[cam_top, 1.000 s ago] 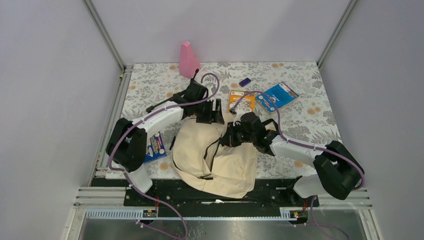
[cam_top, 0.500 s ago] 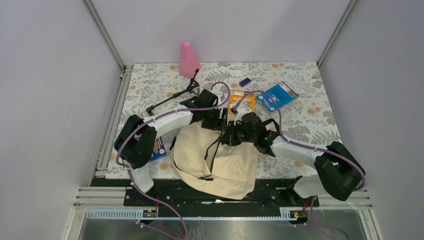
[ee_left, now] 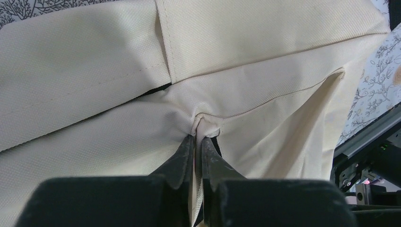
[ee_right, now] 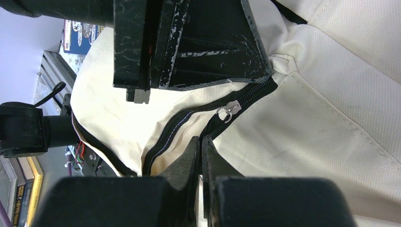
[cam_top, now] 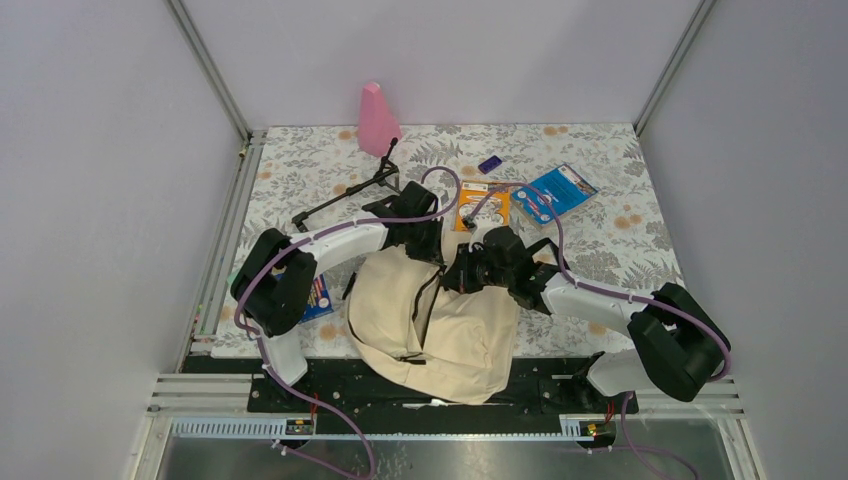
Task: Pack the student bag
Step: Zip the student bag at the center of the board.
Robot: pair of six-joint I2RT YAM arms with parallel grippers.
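Pinching student bag (ee_left: 265, 61) with left end effector (ee_left: 197, 138)

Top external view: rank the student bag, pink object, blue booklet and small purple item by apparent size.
1. student bag
2. pink object and blue booklet: look alike, not ranked
3. small purple item

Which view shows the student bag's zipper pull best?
Right wrist: the zipper pull sits close and sharp on the student bag. The left wrist view shows only cream fabric; the top view shows the whole bag, the pull too small to find.
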